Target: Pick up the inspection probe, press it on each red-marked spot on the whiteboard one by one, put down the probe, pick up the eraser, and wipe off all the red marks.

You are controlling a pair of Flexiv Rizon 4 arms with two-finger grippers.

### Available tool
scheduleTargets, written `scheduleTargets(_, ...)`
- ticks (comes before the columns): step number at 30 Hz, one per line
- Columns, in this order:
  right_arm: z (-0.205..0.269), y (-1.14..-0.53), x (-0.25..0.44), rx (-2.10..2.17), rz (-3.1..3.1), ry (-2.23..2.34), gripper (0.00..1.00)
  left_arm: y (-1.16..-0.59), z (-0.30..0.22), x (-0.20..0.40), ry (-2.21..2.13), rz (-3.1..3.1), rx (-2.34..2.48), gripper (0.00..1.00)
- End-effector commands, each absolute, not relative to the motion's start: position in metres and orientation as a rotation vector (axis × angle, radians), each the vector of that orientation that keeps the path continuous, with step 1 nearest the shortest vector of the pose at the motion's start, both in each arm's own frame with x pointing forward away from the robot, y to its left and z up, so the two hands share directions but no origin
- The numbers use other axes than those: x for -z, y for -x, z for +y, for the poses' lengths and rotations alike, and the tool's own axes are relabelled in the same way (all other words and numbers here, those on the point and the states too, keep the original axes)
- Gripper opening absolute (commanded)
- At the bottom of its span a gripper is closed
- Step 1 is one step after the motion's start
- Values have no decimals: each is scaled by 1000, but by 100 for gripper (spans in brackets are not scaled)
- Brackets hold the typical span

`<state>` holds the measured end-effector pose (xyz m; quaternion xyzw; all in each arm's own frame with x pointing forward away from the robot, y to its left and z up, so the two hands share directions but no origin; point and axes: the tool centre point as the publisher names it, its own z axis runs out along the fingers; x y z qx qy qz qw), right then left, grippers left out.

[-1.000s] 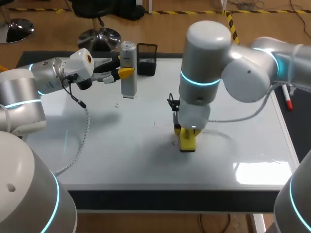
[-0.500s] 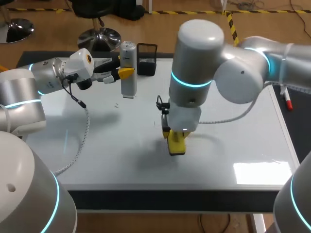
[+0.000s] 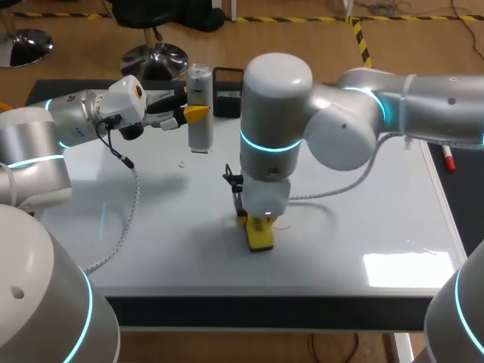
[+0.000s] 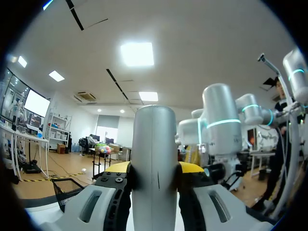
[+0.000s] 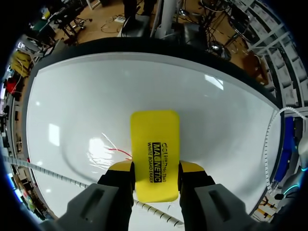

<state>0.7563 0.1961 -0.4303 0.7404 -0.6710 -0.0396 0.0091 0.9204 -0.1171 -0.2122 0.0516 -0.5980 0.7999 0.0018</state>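
Now, right pincer (image 5: 155, 167): clamped on yellow eraser (image 5: 155, 144), flat on whiteboard (image 5: 216, 110).
Red mark (image 5: 118, 151): thin streak just beside eraser, unwiped.
Left pincer (image 4: 154, 169): gripping upright inspection probe (image 4: 154, 139), far side of board.
Progress: probably wiping stage; streak left, probe not released.

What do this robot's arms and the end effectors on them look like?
The left arm and right arm are thick, rounded silvery-grey tubes with glowing cyan rings at the joints. A ribbed white cable trails from each. The left end effector and right end effector have grey-and-black bodies ending in two bright yellow fingertips.
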Motion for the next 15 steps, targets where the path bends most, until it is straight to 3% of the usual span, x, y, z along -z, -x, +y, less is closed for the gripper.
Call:
scheduleTargets(1, 197, -758, 437, 116, -2087, -2303, 0, -920, -118, 212, -161, -1876, -2513, 0)
scheduleTargets(15, 177, -754, 451, 116, -2127, -2234, 0, -920, -118, 212, -161, -1876, -2513, 0)
